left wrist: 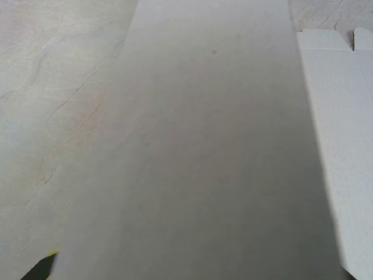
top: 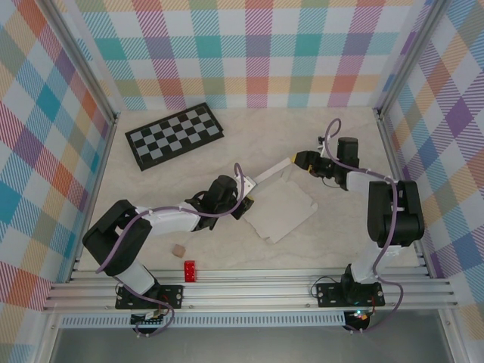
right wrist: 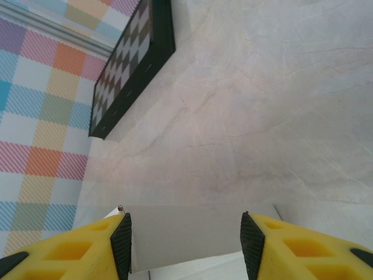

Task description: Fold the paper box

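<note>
Plain white thin-cardboard paper box lies mostly flat mid-counter, between my two arms, well apart from the black-and-grey checkerboard off at its 10 o'clock. One long narrow flap is raised along the sheet's far edge, long axis running 8 to 2 o'clock. My left hand sits at the flap's 8 o'clock end. In the wrist view the flap is right up against the camera, so I can't tell whether it's clenched on it. My right hand is at the 2 o'clock end: yellow fingers with black pads roughly half apart, straddling the flap's tip, released, gripping nothing. The next fold probably hinges on closing there.
</note>
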